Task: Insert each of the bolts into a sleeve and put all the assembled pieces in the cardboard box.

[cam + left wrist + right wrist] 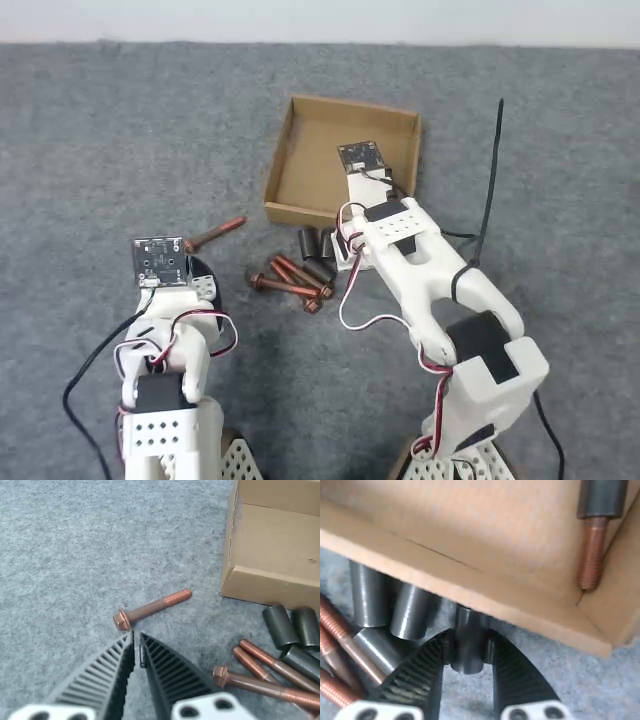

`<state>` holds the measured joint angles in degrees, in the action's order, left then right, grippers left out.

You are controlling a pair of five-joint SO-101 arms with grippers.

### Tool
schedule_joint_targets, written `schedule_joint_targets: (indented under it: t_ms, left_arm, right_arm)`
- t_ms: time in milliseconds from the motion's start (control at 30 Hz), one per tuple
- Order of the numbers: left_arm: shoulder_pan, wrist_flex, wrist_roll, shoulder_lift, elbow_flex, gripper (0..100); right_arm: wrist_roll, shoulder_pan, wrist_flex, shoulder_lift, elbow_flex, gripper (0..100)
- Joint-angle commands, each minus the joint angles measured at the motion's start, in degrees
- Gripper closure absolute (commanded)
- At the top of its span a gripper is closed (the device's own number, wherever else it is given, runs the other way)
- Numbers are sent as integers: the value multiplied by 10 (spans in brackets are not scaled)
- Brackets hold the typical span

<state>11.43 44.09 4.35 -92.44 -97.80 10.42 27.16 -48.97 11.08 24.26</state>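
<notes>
Lying in the cardboard box (470, 535): one sleeved bolt (598, 525); right tool (468, 639) grips a sleeve (468, 622), left tool (136, 639) closed.

Covered and cropped
High view: the right arm (430, 270) covered the cardboard box's (310, 165) 5 o'clock corner and the sleeve (468, 625) pinched in the right gripper (468, 645). Right wrist view: the frame edge cropped the assembled piece (596, 530), and the box wall hid the ends of perhaps three loose sleeves (412, 612). Left wrist view: bolts (272, 662) at the box's 7 o'clock ran off frame.
</notes>
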Motion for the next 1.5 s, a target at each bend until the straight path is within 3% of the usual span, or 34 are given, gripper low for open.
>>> schedule_joint_targets:
  t_ms: [0,300,500,700,800,967,1200,1467]
  left_arm:
    - [-2,0,-4,-11,9,989]
    - [-1,0,-4,-11,9,989]
    - [1,-1,-4,-11,9,989]
    - [1,-1,-4,-11,9,989]
    - [2,-1,-4,-11,8,989]
    - [2,-1,-4,-11,8,989]
    - [2,4,-2,-8,14,989]
    - [2,142,-1,-6,126,989]
  right_arm:
    - [3,-7,-33,-35,-15,992]
    - [3,-7,-76,-282,135,990]
    - [-2,-81,-76,-459,263,990]
    - [-135,-173,-76,-575,355,989]
    - [-181,-237,-66,-598,368,991]
    - [-156,-321,64,-599,446,992]
    - [-174,-344,151,-599,506,992]
    - [-174,-343,211,-599,532,992]
